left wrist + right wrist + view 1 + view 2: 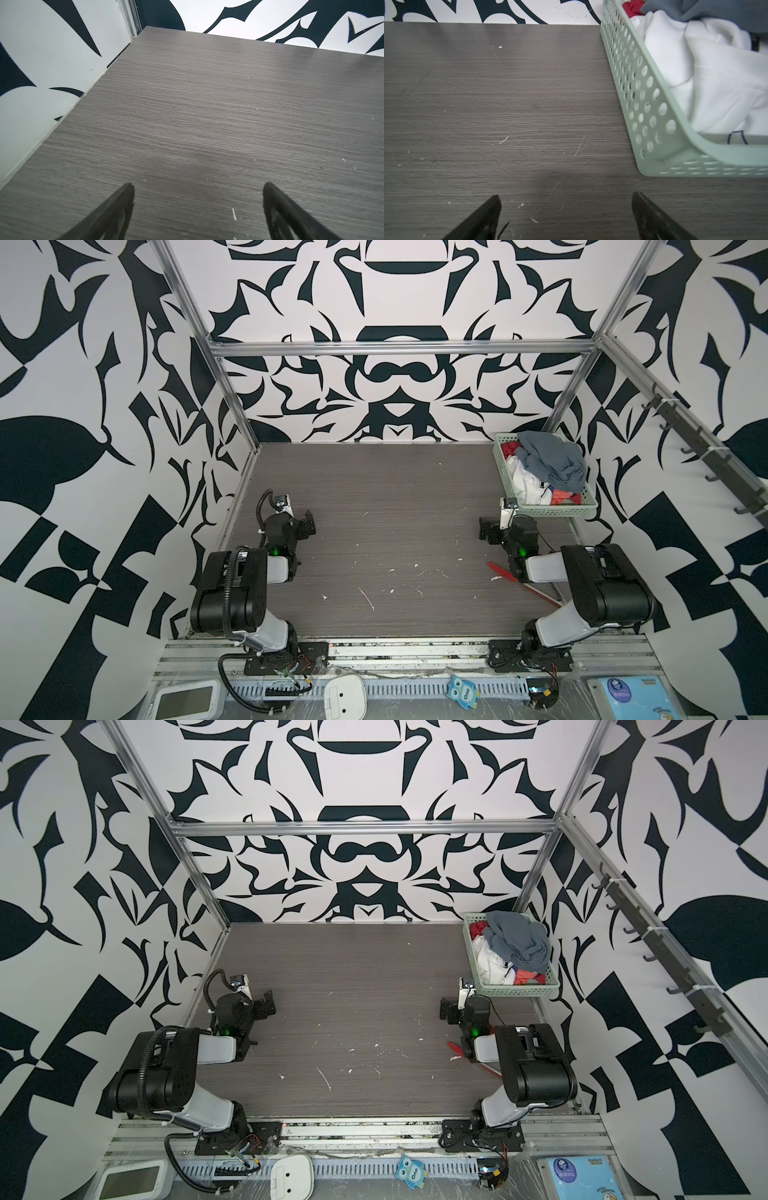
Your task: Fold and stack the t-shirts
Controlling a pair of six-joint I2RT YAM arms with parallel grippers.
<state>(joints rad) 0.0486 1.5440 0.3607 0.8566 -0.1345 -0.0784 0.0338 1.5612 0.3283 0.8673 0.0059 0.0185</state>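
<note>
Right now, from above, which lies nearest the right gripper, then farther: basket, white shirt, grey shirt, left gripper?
From the right gripper, in a top view:
1. basket, right beside it
2. white shirt, in the basket's left side
3. grey shirt, heaped farther back
4. left gripper, far left

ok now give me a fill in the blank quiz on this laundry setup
The t-shirts lie crumpled in a pale green ____.
The top shirt is slate ____-grey.
The left gripper and right gripper both have jaws ____.
The laundry sits nearer the ____ gripper.
Missing: basket; blue; open; right.
</note>
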